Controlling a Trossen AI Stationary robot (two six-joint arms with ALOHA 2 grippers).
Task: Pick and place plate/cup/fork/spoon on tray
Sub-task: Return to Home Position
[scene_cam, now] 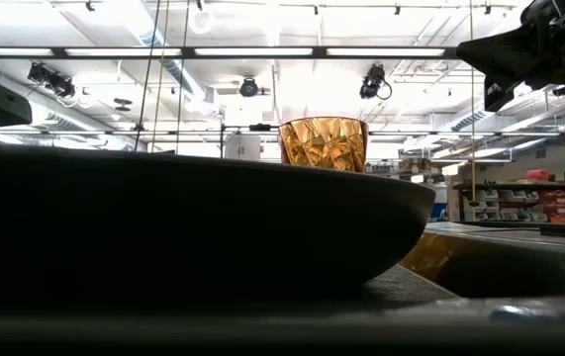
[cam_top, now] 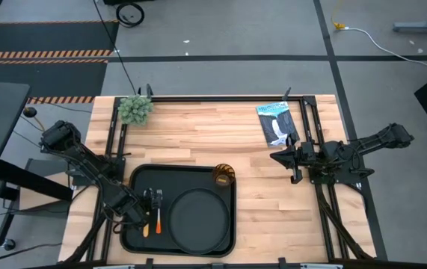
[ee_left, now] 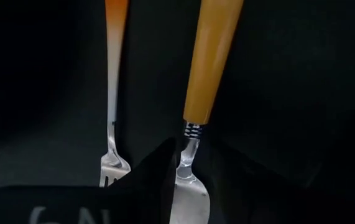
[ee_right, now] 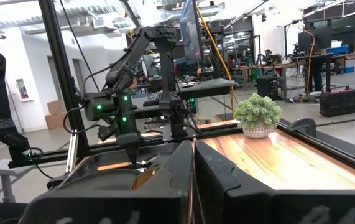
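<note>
The black tray [cam_top: 140, 187] lies at the table's near left. On it are the round black plate [cam_top: 198, 220] and, at its far right corner, the amber cup [cam_top: 223, 175], which also shows in the low view [scene_cam: 324, 143]. The fork [ee_left: 112, 165] lies flat on the tray's left part. The spoon [ee_left: 209, 62] is beside it, its orange handle [cam_top: 158, 222] pointing to the near edge. My left gripper [cam_top: 153, 199] is over the tray's left part, at the spoon's bowl end. My right gripper [cam_top: 292, 161] is shut and empty, above the table's right side. My left gripper has the spoon at its neck and bowl [ee_left: 188, 180], with one dark finger [ee_left: 155, 183] right against it. The other finger does not show against the dark tray. The handle reaches away from the fingers. It looks nearer to the camera than the fork.
A small potted plant [cam_top: 135, 109] stands at the table's far left. A black-and-white packet [cam_top: 276, 123] lies at the far right. Dark frame rails run along both table sides. Bare wood lies between the tray and my right arm.
</note>
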